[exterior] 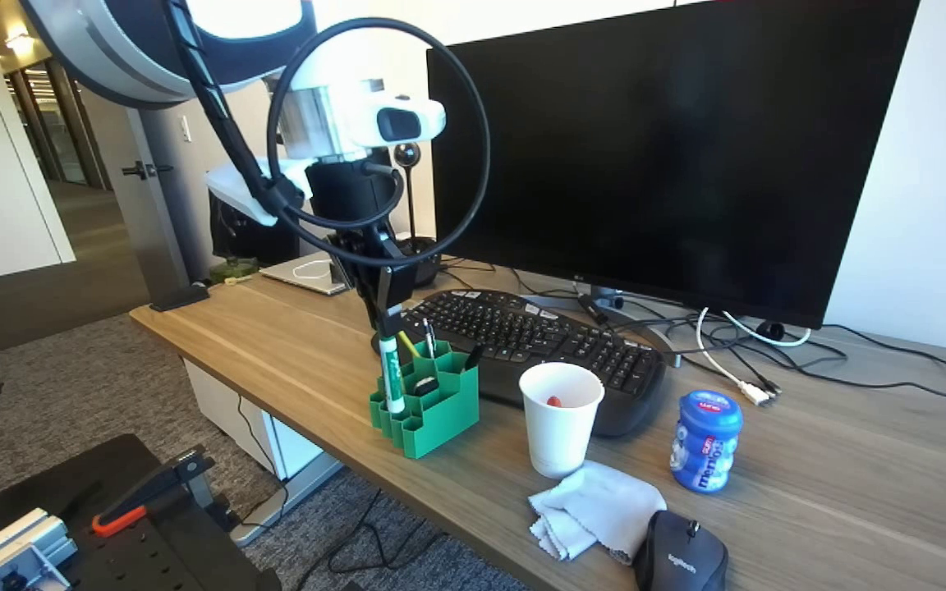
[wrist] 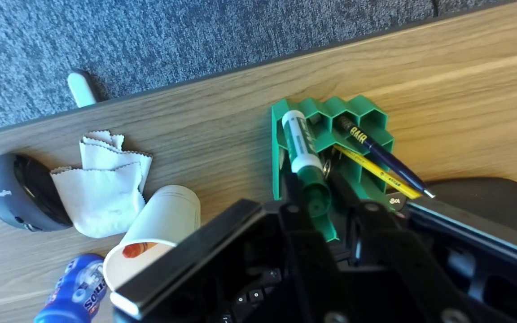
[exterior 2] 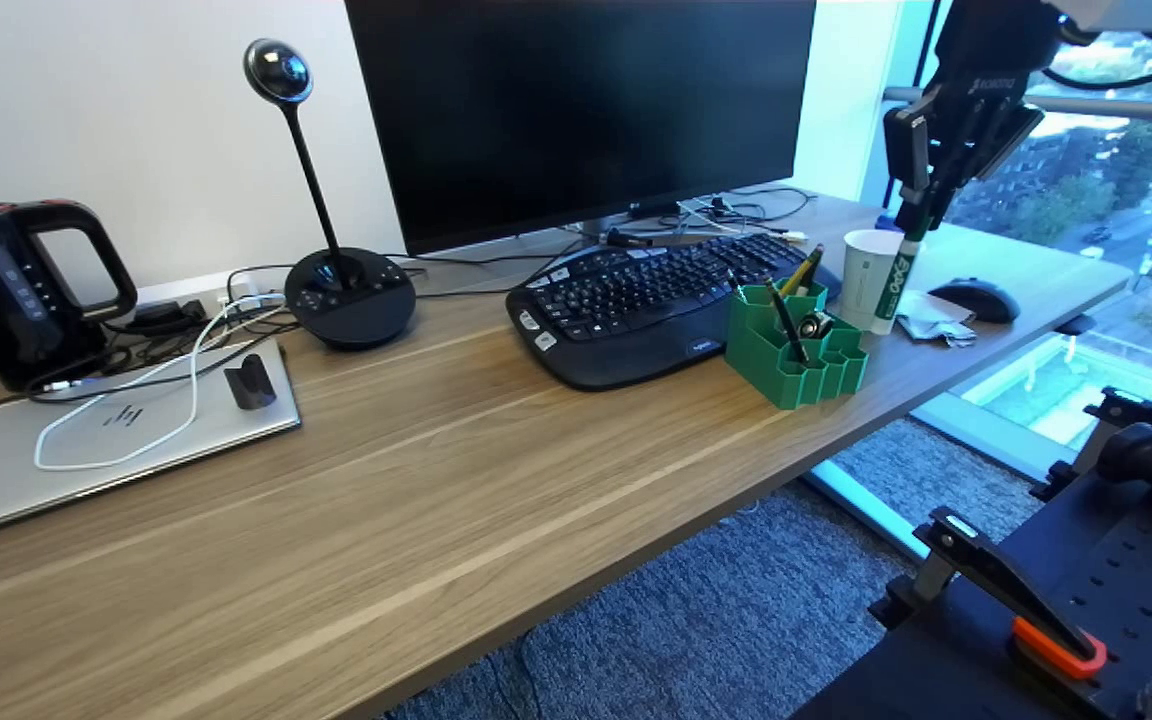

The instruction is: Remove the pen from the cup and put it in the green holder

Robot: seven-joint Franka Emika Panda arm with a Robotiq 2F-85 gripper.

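Observation:
The pen, a green and white marker, hangs almost upright from my gripper, whose fingers are shut around its green end. Its white lower end shows whole in every view, in line with the left side of the green holder in the wrist view. From an exterior view, that end appears beside the holder, in front of the cup. No compartment visibly encloses it. The white cup stands upright on the desk with an orange-red crayon inside. A dark pen and a yellow pencil lean in the holder.
Behind the holder lies a black keyboard, with a large monitor at the back. Near the cup are a pale cloth, a black mouse and a blue gum bottle. The desk edge runs close to the holder.

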